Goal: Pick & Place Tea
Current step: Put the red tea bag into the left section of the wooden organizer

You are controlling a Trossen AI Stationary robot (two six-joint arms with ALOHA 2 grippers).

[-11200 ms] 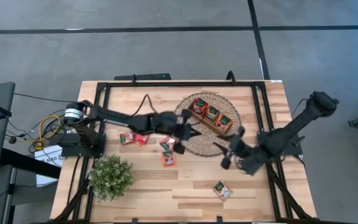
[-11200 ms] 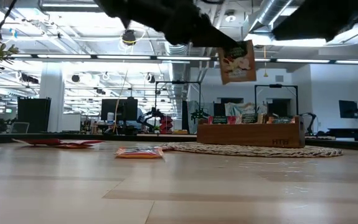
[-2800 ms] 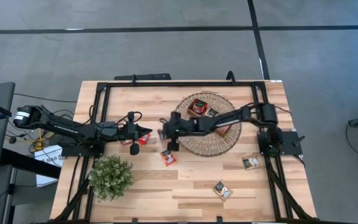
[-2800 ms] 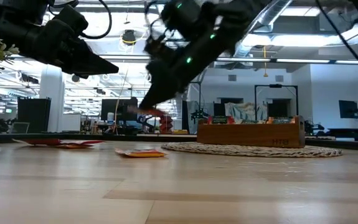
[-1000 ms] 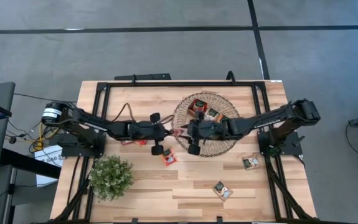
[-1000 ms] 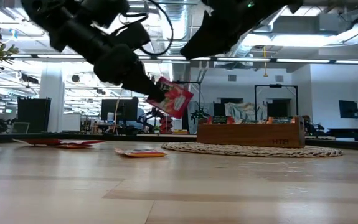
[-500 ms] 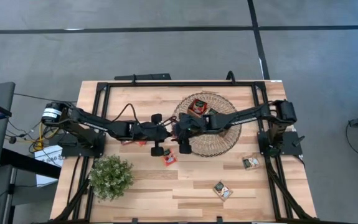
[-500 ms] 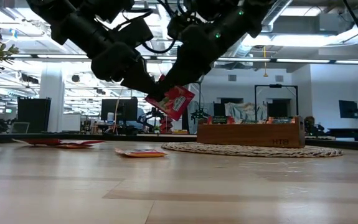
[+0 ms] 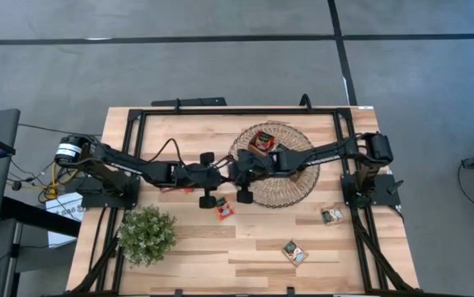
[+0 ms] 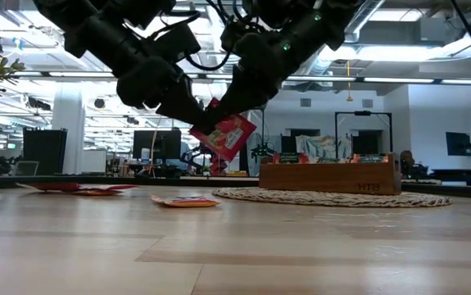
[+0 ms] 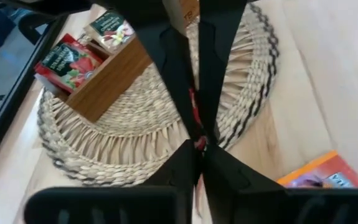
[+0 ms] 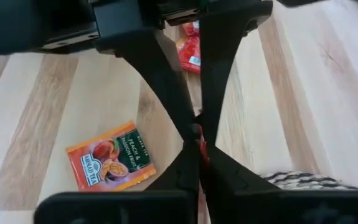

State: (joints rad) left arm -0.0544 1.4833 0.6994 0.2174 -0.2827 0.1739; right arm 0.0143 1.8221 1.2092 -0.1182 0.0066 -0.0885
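A red tea sachet [image 10: 230, 135] hangs above the table's middle, left of the woven mat [image 9: 296, 188]. My left gripper [image 9: 222, 173] comes at it from the table's left and my right gripper [image 9: 236, 172] from the right. Both are shut on it, fingertip against fingertip. Each wrist view shows the sachet edge-on as a thin red strip [image 11: 195, 116] [image 12: 198, 138] between the two pairs of dark fingers. An orange sachet [image 9: 223, 209] lies flat on the wood just nearer. More red sachets [image 10: 79, 189] lie at the left. My left gripper pinches the red sachet's upper left edge [image 10: 200, 125] between its two fingers, slanting down from the table's left. The sachet is clear of the table and hangs tilted below the fingertips. My right gripper pinches the same sachet at its top corner [image 10: 219, 109] between its two fingers, slanting down from the table's right. Its fingertips [image 11: 198, 93] stand right against those of the left gripper.
The long wooden tray [image 9: 279, 153] with sachets stands on the woven mat at centre right. A potted plant [image 9: 147, 233] is at the near left. Two more sachets [image 9: 332, 215] [image 9: 294, 252] lie at the near right. Bare wood lies along the near edge.
My right gripper has gone toward the table's left and down to the red sachet that my left gripper holds up, and has shut on it. The left gripper has also moved toward the table's left and down.
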